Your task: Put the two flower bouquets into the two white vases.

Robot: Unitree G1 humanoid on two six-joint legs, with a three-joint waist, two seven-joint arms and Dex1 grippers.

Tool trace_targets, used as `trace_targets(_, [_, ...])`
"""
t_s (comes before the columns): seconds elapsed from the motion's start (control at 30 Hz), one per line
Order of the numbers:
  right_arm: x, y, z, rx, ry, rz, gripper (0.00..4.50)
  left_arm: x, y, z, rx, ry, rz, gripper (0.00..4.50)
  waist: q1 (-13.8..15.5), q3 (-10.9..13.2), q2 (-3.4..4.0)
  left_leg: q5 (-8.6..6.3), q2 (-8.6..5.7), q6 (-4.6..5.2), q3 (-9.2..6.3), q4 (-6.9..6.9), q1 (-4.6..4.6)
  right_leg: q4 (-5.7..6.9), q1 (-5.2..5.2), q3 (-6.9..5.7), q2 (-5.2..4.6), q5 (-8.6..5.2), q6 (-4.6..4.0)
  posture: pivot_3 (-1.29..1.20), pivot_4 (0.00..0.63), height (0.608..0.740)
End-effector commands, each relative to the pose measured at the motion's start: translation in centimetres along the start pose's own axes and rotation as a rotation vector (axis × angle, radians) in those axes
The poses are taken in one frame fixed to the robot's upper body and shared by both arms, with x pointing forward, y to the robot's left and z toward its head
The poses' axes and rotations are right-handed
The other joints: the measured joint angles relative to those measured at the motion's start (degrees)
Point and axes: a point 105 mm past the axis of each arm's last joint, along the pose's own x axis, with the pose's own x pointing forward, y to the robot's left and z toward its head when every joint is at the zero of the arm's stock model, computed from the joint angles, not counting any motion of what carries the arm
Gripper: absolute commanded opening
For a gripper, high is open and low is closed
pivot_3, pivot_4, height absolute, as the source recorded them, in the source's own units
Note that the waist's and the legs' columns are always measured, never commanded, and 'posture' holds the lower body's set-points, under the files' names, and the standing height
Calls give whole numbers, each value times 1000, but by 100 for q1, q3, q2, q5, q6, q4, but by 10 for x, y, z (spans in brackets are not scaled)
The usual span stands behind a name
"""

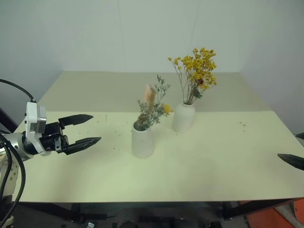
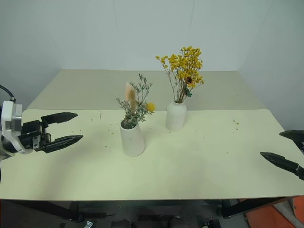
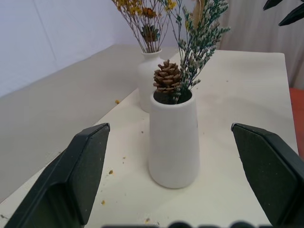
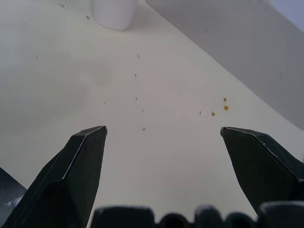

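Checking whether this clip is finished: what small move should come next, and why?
Probably none beyond pulling both arms back. The yellow-orange bouquet stands in the bottle vase, the grey-green bouquet in the cone vase, and the left pincer and right pincer are open, holding nothing.

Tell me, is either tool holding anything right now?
Nothing is held. The left tool and right tool are both open and apart from the vases and bouquets.

walls (image 1: 95, 33): plain white | table (image 1: 213, 161): cream top, dark frame | light: soft, even
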Motion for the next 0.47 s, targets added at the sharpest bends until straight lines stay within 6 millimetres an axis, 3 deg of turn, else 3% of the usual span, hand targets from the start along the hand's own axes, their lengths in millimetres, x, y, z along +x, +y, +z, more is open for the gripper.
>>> trace_targets(0.03, [5, 5, 9, -11, -43, 19, 4500, 0, 0, 9, 44, 1, 2, 4485, -2, 0, 0, 0, 1, 0, 0, 0, -1, 0, 0, 0, 1, 0, 0, 0, 150, 740])
trace_targets(0.37, [4, 9, 13, -27, -75, 72, 4500, -8, 1, 14, 63, 22, 10, 4485, 0, 0, 0, 0, 1, 0, 1, -1, -2, -4, 0, -1, 0, 5, -8, 0, 150, 740])
trace_targets(0.47, [9, 10, 11, -12, -67, 60, 4500, -8, 1, 7, 82, 67, 24, 4485, 1, 0, 0, 0, 2, 0, 0, 0, -1, -3, 0, -1, 0, 5, -7, 0, 150, 740])
